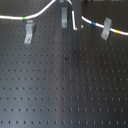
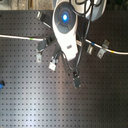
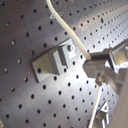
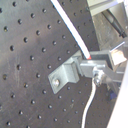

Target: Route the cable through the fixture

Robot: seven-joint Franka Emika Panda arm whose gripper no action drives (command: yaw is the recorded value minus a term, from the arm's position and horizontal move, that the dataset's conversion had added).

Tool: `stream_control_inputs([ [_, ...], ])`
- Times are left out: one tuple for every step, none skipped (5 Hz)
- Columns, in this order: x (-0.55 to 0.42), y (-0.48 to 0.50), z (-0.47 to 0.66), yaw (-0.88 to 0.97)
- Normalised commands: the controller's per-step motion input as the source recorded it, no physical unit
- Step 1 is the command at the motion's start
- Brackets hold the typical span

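Thin white banded cable [image 1: 42, 11] is running just beside the upright grey metal clip fixture [image 1: 64, 18], not visibly seated. Gripper [image 4: 96, 64] is pinching the cable there; threading appears unfinished.

Thin white cable [image 1: 40, 12] with green, blue and yellow bands, strung across the far edge of the board in the first exterior view, touching small grey upright clip [image 1: 64, 18] near its top

3 grey clips [image 1: 64, 18] (1 upright), 1 cable [image 1: 37, 13]
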Motion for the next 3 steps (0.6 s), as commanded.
stream_control_inputs([
  [-0.107,-0.038,0.30,-0.22],
  [-0.090,-0.013,0.41,-0.02],
  [-0.103,0.029,0.43,0.00],
])
